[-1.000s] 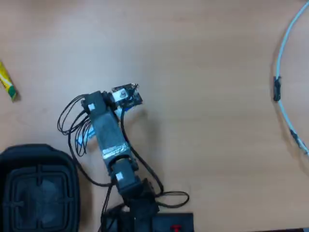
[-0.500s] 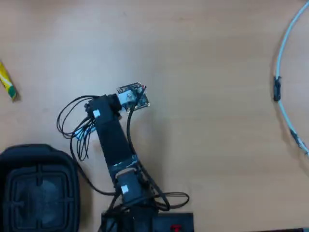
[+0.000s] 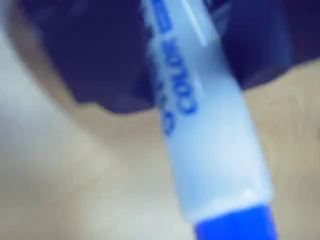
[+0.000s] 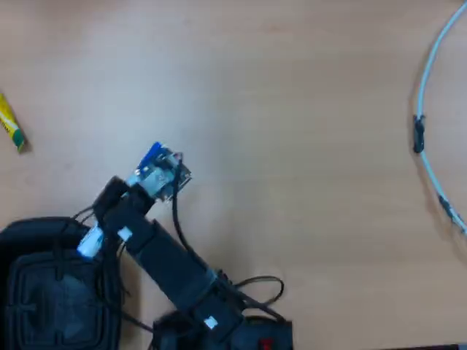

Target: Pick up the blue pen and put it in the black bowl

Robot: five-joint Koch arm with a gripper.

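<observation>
While the wrist view is soft and close, we can still read the blue pen (image 3: pixel 210 125) plainly: its white barrel runs steeply from the top of the picture down to the bottom edge, blue printing along its upper half and a band of solid blue at its lower end. Behind its upper part we see a dark, blurred mass (whether this is gripper or the bowl we cannot tell), and pale wood lies below and to both sides. From overhead, we find the arm (image 4: pixel 171 266) reaching up and to the left from the bottom edge of the wooden table (image 4: pixel 306 109). The gripper (image 4: pixel 109 219) sits at the upper right corner of the black bowl (image 4: pixel 29 233), and the pen crosses it: a pale end (image 4: pixel 89 243) pokes out on the lower left, just over the bowl's rim, while a blue end (image 4: pixel 152 154) shows on the upper right, past the small circuit board (image 4: pixel 162 175) on the wrist. We judge the jaws to be clenched on the pen, which is carried off the table. A yellow-and-green stick (image 4: pixel 10 124) lies at the left edge, well apart, and a pale cable (image 4: pixel 427 87) curves down the right side.
</observation>
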